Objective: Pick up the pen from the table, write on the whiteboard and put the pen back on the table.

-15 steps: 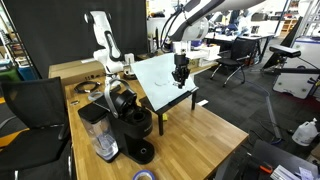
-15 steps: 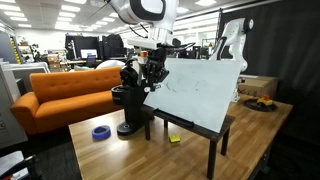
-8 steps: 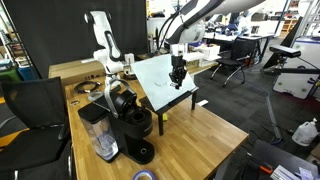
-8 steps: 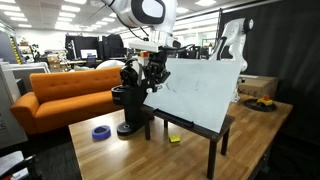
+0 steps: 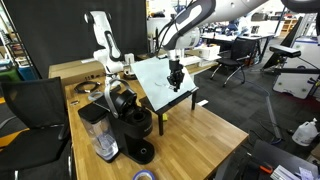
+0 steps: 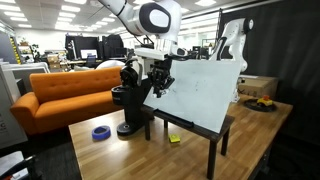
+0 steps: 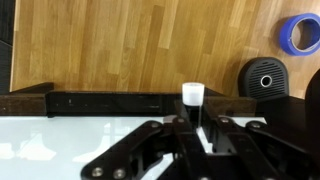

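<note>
1. Hand point(image 7: 192, 128) is narrow, its fingers clamped on the pen point(image 7: 192, 97) — the whitish end sticks out past the fingertips.
2. Pen is off the surface point(image 7: 120, 40), held over the whiteboard point(image 7: 60, 140) near its dark edge; can't tell whether the tip touches.
3. In both exterior views the hand sits against the tilted whiteboard face point(image 6: 200, 95); the pen is too small to make out there.
4. Only the wrist view shows the grip. It also shows a blue tape roll point(image 7: 300, 33) lying on the surface.
5. Exterior views — black coffee machine point(image 5: 130, 120) beside the board, orange sofa point(image 6: 60, 95) behind.
</note>
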Robot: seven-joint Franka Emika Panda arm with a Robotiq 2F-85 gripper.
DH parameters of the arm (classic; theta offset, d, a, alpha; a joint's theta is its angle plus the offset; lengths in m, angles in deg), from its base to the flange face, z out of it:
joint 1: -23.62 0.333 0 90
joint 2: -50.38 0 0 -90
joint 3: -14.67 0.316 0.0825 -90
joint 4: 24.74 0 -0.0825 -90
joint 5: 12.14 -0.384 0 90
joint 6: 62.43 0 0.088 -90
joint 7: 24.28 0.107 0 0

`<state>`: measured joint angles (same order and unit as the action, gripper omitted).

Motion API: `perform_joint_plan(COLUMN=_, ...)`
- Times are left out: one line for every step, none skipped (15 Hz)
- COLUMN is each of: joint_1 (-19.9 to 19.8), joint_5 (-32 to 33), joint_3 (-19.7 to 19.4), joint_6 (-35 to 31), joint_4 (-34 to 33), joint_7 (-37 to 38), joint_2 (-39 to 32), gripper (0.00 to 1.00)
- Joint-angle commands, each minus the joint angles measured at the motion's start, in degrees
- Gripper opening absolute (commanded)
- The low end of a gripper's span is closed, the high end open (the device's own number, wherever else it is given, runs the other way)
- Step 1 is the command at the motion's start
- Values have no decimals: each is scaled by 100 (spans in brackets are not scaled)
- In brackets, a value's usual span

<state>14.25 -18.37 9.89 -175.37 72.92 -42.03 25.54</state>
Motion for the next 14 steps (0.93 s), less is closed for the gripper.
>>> perform_joint_plan(joint_1=-60, joint_5=118, joint_3=30, joint_6=125, joint_4=-276, joint_7=96, joint_2=-160, gripper=5)
perform_joint_plan(joint_1=-73, joint_5=120, joint_3=23, joint_6=131, joint_4=-316, joint_7=100, joint_2=-188, gripper=5)
perform_joint_plan(joint_1=-87, joint_5=122, joint_3=15, joint_6=131, joint_4=-359, joint_7=101, joint_2=-220, gripper=5)
perform_joint_plan(joint_1=-110, joint_5=116, joint_3=10, joint_6=139, joint_4=-396, joint_7=94, joint_2=-255, gripper=5)
perform_joint_plan(joint_1=-130, joint_5=112, joint_3=4, joint_6=157, joint_4=-439, joint_7=98, joint_2=-289, gripper=5)
perform_joint_plan(joint_1=-153, joint_5=113, joint_3=-6, joint_6=159, joint_4=-480, joint_7=101, joint_2=-323, gripper=5)
perform_joint_plan(joint_1=-174, joint_5=113, joint_3=-18, joint_6=166, joint_4=-520, joint_7=103, joint_2=-356, gripper=5)
perform_joint_plan(joint_1=-200, joint_5=108, joint_3=-27, joint_6=177, joint_4=-566, joint_7=101, joint_2=-394, gripper=5)
perform_joint_plan(joint_1=-226, joint_5=105, joint_3=-35, joint_6=180, joint_4=-609, joint_7=103, joint_2=-436, gripper=5)
perform_joint_plan(joint_1=-258, joint_5=100, joint_3=-41, joint_6=203, joint_4=-648, joint_7=97, joint_2=-468, gripper=5)
perform_joint_plan(joint_1=-283, joint_5=98, joint_3=-47, joint_6=230, joint_4=-679, joint_7=97, joint_2=-487, gripper=5)
perform_joint_plan(joint_1=-320, joint_5=87, joint_3=-54, joint_6=246, joint_4=-716, joint_7=88, joint_2=-508, gripper=5)
perform_joint_plan(joint_1=-351, joint_5=79, joint_3=-61, joint_6=269, joint_4=-749, joint_7=85, joint_2=-527, gripper=5)
perform_joint_plan(joint_1=-385, joint_5=75, joint_3=-69, joint_6=297, joint_4=-796, joint_7=84, joint_2=-549, gripper=5)
